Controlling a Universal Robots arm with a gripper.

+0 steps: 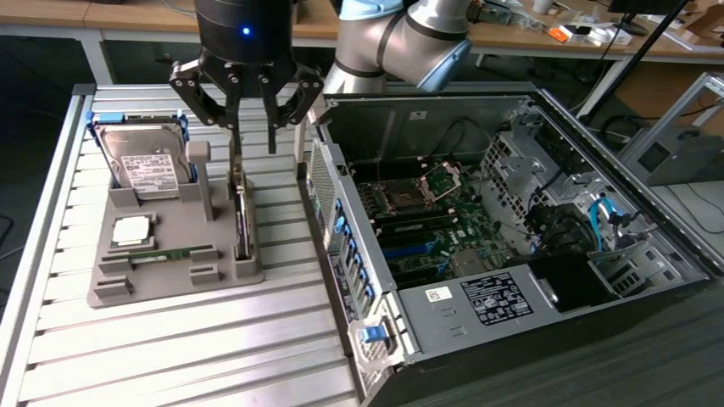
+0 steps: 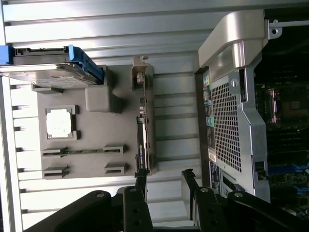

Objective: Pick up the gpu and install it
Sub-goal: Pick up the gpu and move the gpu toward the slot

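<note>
One gripper (image 1: 251,129) is seen over the far end of the grey holder (image 1: 169,273), its two fingers part open with nothing between them. In the wrist view one fingertip lines up with the end of the gpu (image 2: 141,126) and the other sits off toward the computer case (image 1: 453,315). Contact with the card cannot be made out.

The gpu (image 1: 240,212) is stood on its long edge in a slot along the holder's case-side rim. Judged: this leaves its upper edge free to be pinched from above.

Count on the holder:
- gpu: one
- hard drive (image 1: 153,165), propped up in a blue frame: one
- processor chip (image 1: 132,229), laid flat in a recess: one
- memory stick (image 1: 169,253), laid in a groove: one

One case is laid open on its side just beside the holder, on the slatted table (image 1: 169,360), so its board faces up.
</note>
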